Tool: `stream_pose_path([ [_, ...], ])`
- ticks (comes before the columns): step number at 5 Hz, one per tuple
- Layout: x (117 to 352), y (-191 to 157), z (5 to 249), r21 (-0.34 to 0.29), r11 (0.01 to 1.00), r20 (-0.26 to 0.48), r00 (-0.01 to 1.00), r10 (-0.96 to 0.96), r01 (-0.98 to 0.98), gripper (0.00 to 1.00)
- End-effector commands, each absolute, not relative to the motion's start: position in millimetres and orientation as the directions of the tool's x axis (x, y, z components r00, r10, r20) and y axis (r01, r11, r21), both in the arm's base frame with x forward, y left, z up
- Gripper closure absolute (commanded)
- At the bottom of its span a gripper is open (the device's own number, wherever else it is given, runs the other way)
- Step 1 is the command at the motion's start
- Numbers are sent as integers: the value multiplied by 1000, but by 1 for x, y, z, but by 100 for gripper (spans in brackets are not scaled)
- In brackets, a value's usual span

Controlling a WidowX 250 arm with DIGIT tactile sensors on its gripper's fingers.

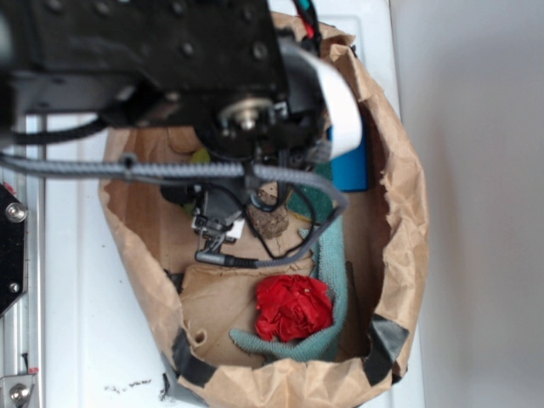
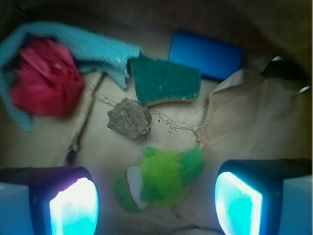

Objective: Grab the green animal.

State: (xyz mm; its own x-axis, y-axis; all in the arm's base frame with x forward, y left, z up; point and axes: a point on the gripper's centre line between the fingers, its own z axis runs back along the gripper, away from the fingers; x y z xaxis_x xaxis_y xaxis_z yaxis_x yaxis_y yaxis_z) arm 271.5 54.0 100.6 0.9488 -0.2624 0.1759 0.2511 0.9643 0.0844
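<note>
One green animal (image 2: pixel 159 178) lying sideways, head lower left, long axis left-right, end effector (image 2: pixel 156 200) wide open, empty, straddling it

bare paper around green animal (image 2: pixel 159 180), rock (image 2: pixel 129 119) just beyond

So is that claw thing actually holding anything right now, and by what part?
Nothing is held. The gripper is open, and the green animal lies on the paper between its fingers, touching neither.
</note>
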Motion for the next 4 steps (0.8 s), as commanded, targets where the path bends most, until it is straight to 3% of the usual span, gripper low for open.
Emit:
stream_pose_path([
  [1, 282, 46, 80, 132, 950, 233, 923, -306, 282, 0],
  [4, 280, 45, 76, 109, 958, 209, 936, -285, 267, 0],
])
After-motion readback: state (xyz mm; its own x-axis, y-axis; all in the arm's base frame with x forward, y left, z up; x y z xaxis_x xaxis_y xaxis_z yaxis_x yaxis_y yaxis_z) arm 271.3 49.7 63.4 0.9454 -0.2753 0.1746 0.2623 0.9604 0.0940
